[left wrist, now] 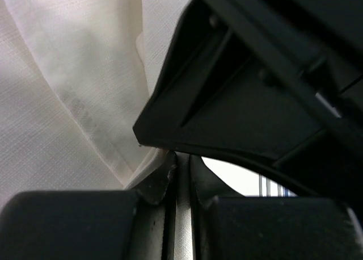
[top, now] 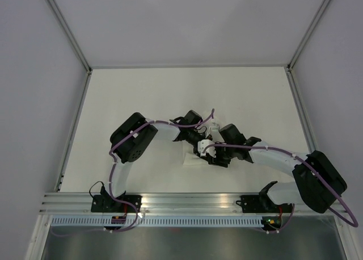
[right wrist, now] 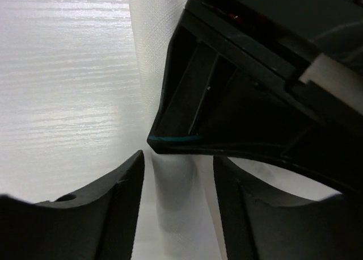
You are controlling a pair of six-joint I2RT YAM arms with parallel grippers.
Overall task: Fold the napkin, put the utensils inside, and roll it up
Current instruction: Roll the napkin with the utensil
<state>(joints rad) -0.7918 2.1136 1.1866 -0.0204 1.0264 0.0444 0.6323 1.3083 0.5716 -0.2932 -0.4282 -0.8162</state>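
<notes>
While the left tool pinches the napkin by its edge, the right tool stands spread astride its fold.

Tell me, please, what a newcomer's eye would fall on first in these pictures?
First, the black left arm and right arm, which meet nose to nose at the middle of the pale table over a small bunched white napkin. Up close, the left tool is pinched shut on a fold of that cloth, while the right tool stands open astride a narrow strip of it.
</notes>
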